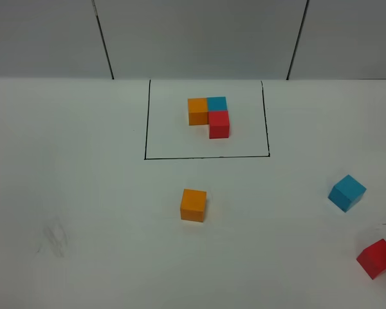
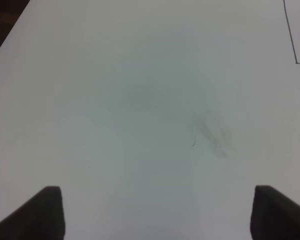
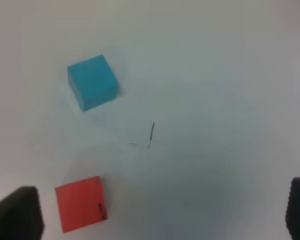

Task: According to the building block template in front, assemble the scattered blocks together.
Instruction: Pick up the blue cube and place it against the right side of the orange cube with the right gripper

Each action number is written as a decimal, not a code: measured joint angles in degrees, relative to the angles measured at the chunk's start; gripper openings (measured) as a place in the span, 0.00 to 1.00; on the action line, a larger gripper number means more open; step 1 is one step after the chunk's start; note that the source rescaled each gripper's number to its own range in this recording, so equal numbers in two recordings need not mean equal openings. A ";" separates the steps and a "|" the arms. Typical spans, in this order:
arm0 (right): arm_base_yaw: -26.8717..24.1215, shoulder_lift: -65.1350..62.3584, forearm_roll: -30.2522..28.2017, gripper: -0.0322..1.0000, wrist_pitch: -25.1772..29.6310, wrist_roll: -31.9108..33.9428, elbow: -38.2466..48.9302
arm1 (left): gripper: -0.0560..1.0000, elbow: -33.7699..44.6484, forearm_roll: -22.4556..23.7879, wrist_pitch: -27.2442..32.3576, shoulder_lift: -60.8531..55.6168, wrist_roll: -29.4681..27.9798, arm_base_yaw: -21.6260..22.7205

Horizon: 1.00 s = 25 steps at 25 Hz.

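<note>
A: Where is everything?

B: The template (image 1: pixel 209 116) sits inside its drawn frame (image 1: pixel 145 122) at the far side of the tabletop (image 1: pixel 83 193). The orange block (image 1: pixel 193 205) lies just in front of the frame. The blue block (image 1: pixel 347 192) and red block (image 1: pixel 377 258) are well off to the right.

A: And the pincers?

B: Both are released and hold nothing. The left pincer (image 2: pixel 160 212) hangs over bare tabletop. The right pincer (image 3: pixel 159 210) is high and off to the side of the red block, with no finger beside it.

A: What is the risk?

B: Closing from there would catch nothing, as the pincer is not down at the red block. Both right-hand cubes also lie askew, so an uncorrected twist could leave gaps in the L.
</note>
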 joint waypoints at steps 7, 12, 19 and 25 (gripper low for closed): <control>1.93 22.08 0.19 1.00 -0.62 -15.67 -11.01 | 0.67 0.00 0.00 0.00 0.00 0.00 0.00; 1.93 33.01 1.01 1.00 3.55 -18.70 -20.26 | 0.67 0.06 0.00 0.00 0.00 0.00 0.00; 0.29 41.77 6.11 1.00 8.28 -22.22 -25.85 | 0.67 0.06 0.00 0.00 0.00 0.00 0.00; -0.12 46.18 6.66 0.98 6.21 -23.76 -25.94 | 0.67 0.06 0.00 0.00 0.00 0.00 0.00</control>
